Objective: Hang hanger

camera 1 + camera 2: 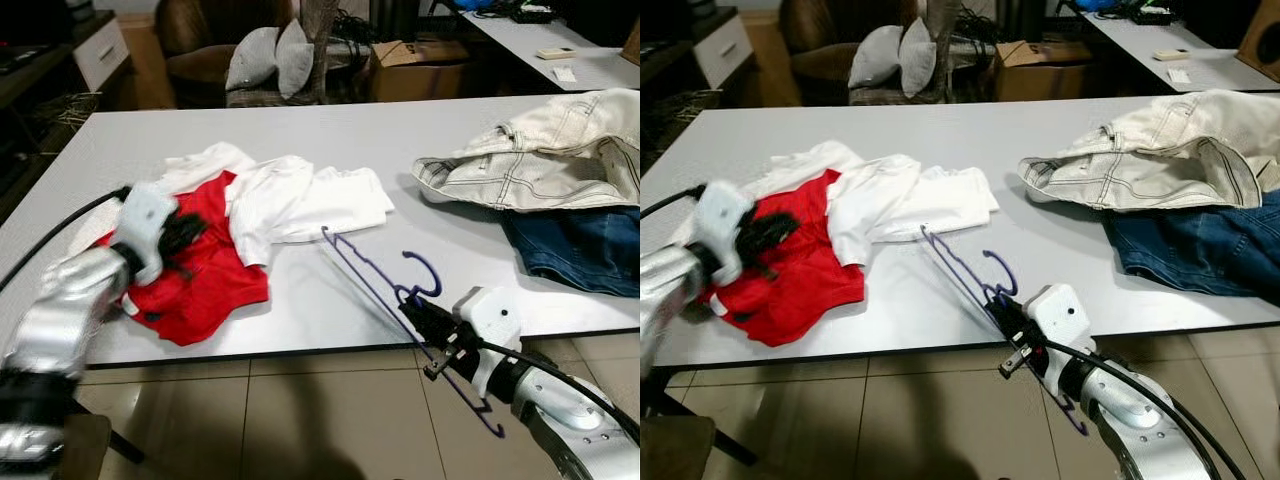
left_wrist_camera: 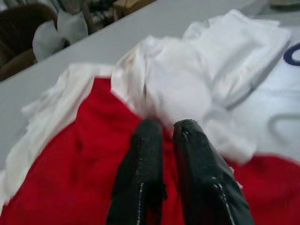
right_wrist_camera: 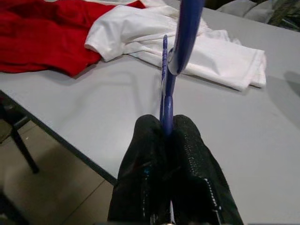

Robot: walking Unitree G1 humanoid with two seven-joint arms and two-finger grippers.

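Fingers of my right gripper are pinched tight on the thin blue wire hanger, gripping it at the neck, by the base of the hook, just off the near edge of the pale grey table. From the head views the hanger slants away from my grip: one end pokes down past the table edge toward the tiled floor, the hook curls up beside my fingers, and the far corner reaches over the tabletop to touch or nearly touch the crumpled white shirt; I cannot tell which.

My left gripper hovers with its two fingers close together, only a narrow slit between them and nothing held, over the red garment that lies half under the white shirt. Further right on the table sit a cream denim jacket and dark blue jeans, well apart from the hanger.

I judge the step in hand to be carrying: the hanger is secured and partly clear of the table, but not hung. No rail or hook is visible from here, so the next move calls for keeping hold of the hanger while my left gripper goes to the red garment.
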